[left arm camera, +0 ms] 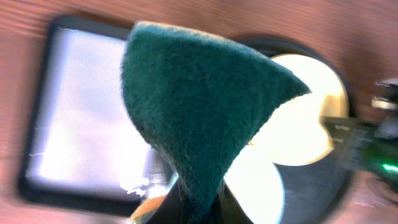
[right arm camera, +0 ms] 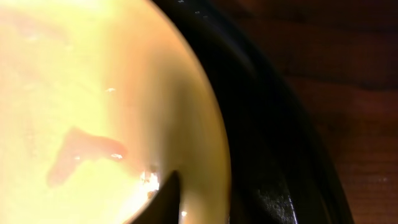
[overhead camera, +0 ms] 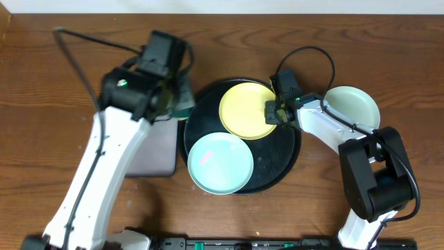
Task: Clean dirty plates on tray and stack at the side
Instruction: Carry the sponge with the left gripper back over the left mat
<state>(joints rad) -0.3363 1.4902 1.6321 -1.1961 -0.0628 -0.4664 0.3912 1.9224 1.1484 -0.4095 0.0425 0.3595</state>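
Note:
The round black tray (overhead camera: 291,149) holds a pale yellow plate (overhead camera: 244,110) and a mint-teal plate (overhead camera: 220,162) with a pink smear. A second mint plate (overhead camera: 352,107) lies on the table to the right. My right gripper (overhead camera: 274,112) sits at the yellow plate's right rim. In the right wrist view one fingertip (right arm camera: 165,198) rests inside the yellow plate (right arm camera: 93,81), near a pink smear (right arm camera: 81,152), and the rim lies between the jaws. My left gripper (overhead camera: 179,97) hangs over the tray's left edge, shut on a green sponge (left arm camera: 199,106).
A rectangular grey tray with a dark rim (overhead camera: 154,149) lies left of the round tray, under my left arm. Cables loop along my two arms, above the wooden table (overhead camera: 388,42).

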